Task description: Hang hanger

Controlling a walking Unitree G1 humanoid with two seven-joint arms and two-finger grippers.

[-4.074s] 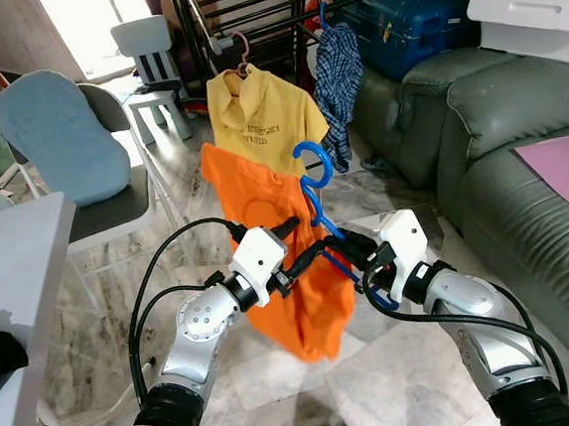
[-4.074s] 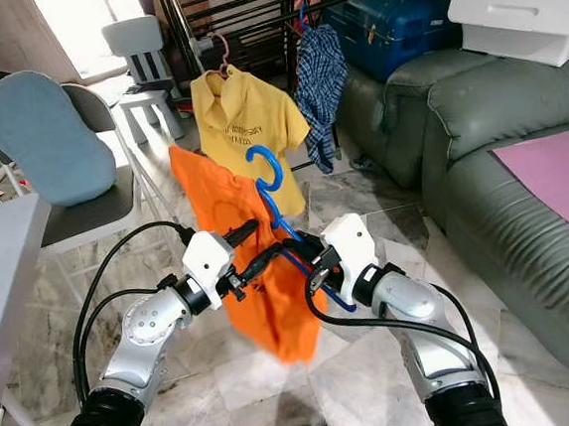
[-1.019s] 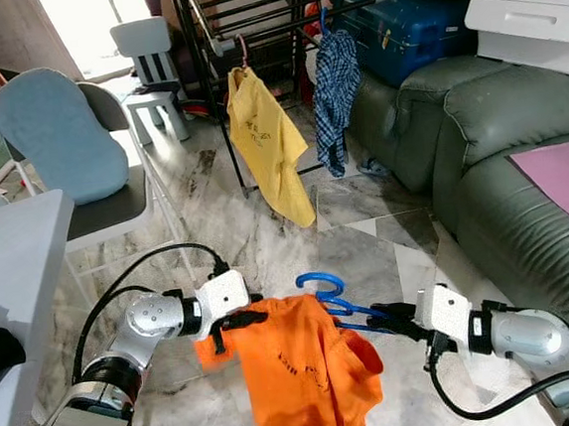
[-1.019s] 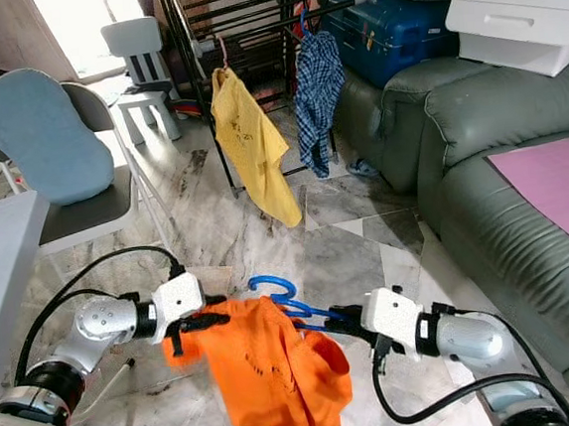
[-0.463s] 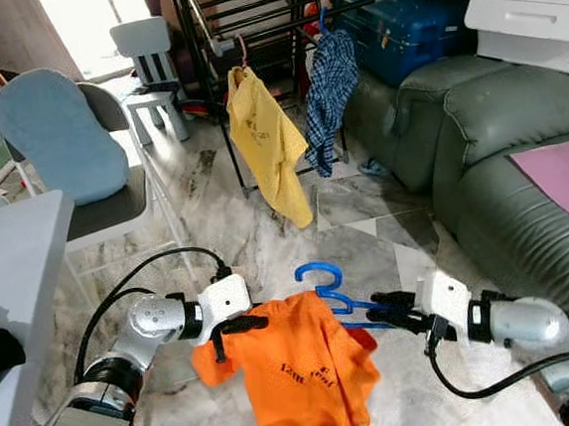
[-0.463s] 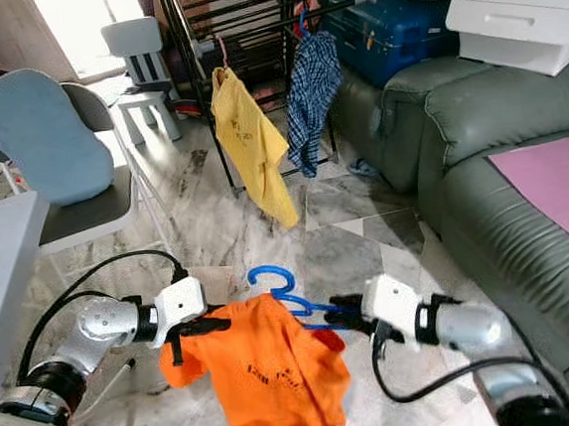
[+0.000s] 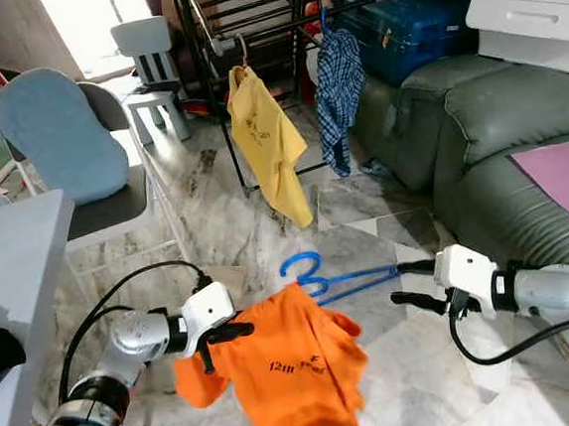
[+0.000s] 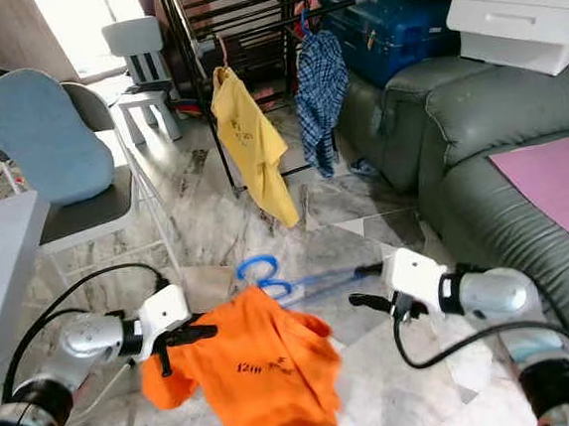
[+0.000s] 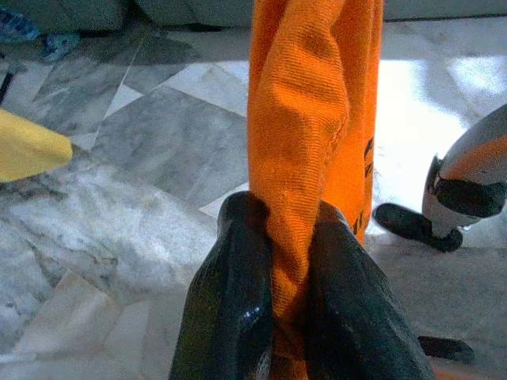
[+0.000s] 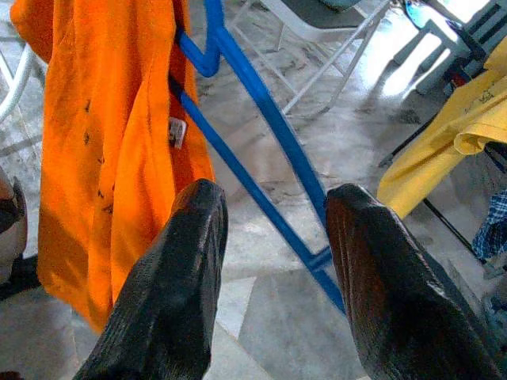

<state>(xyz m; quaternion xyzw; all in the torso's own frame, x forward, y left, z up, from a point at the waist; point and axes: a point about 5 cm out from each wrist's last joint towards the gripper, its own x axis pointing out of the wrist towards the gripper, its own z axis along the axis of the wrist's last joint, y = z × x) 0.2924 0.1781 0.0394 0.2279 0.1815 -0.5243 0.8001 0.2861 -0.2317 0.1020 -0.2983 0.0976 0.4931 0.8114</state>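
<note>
Shirt pinched, hanger loose.
My left gripper (image 9: 273, 317) pinches the orange shirt (image 7: 288, 367); my right gripper (image 10: 273, 261) is spread, the blue hanger (image 10: 253, 127) just beyond its fingertips.

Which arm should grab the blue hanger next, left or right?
Probably the right: the right gripper is open with the blue hanger just beyond its fingertips. The left gripper is clamped on the orange shirt.

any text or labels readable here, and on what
Orange cotton t-shirt: dark print, starts "12" then blurred, unreadable.
Yellow t-shirt on the rack: faint dark print, too small to read.
White tag inside the orange shirt: too blurred.
Nothing else legible.
</note>
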